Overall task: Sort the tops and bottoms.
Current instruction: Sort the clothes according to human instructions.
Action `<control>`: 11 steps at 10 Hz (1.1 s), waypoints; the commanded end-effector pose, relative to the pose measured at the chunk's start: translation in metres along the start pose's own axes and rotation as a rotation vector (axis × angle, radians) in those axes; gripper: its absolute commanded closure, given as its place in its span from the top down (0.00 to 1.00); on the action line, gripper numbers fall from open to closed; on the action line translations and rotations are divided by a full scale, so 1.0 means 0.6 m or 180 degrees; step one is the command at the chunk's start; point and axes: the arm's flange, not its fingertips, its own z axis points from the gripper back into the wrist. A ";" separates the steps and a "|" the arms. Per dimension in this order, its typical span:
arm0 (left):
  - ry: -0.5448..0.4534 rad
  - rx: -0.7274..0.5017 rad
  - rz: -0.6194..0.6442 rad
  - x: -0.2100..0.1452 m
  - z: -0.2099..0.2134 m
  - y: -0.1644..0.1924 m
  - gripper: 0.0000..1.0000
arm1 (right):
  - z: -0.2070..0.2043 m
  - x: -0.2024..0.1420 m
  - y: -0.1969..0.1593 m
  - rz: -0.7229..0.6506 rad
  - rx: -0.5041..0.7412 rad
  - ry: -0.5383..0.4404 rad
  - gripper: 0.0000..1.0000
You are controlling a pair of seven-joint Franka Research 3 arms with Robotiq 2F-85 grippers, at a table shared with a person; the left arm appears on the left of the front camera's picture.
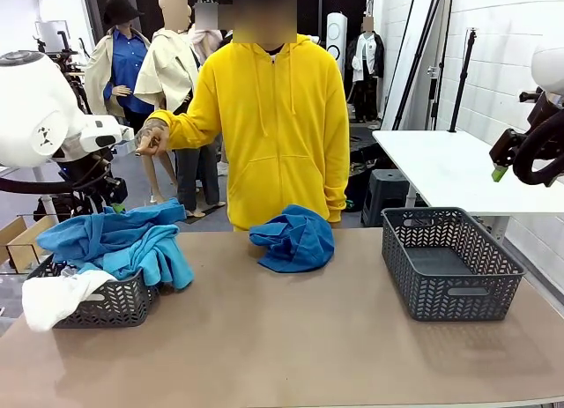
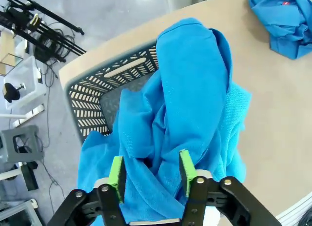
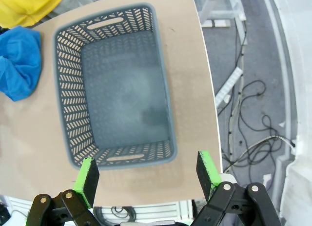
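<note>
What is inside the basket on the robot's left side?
A blue garment fills the left basket and spills over its rim; a white cloth hangs over the near corner. Whatever lies beneath them is covered and cannot be seen.

The left arm (image 1: 35, 113) has a bulky white rounded shell with a small dark round mark and black cables under it. The right arm (image 1: 551, 69) shows a white rounded shell, a thick black cable loop and a dark brown link tipped in green. Both the left gripper (image 2: 151, 173) and right gripper (image 3: 148, 174) are black, with bright green pads and silver screws at the finger joints. The person (image 1: 269, 130) wears a yellow zip hoodie with a front pocket.
</note>
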 end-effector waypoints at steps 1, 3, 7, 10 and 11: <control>-0.0006 -0.0032 0.0119 0.008 0.024 0.005 1.00 | 0.000 -0.004 0.002 -0.0046 -0.0065 0.0014 1.00; -0.0077 -0.0093 0.0168 0.014 0.055 0.013 1.00 | 0.000 -0.004 0.002 -0.0046 -0.0065 0.0014 1.00; -0.0276 -0.0213 0.0377 0.030 0.121 0.061 1.00 | 0.000 -0.004 0.002 -0.0046 -0.0065 0.0014 1.00; -0.0437 -0.0236 0.0349 0.049 0.143 0.056 1.00 | 0.000 -0.004 0.002 -0.0046 -0.0065 0.0014 1.00; -0.0360 -0.0144 0.0402 0.038 0.136 0.059 1.00 | 0.000 -0.004 0.002 -0.0046 -0.0065 0.0014 1.00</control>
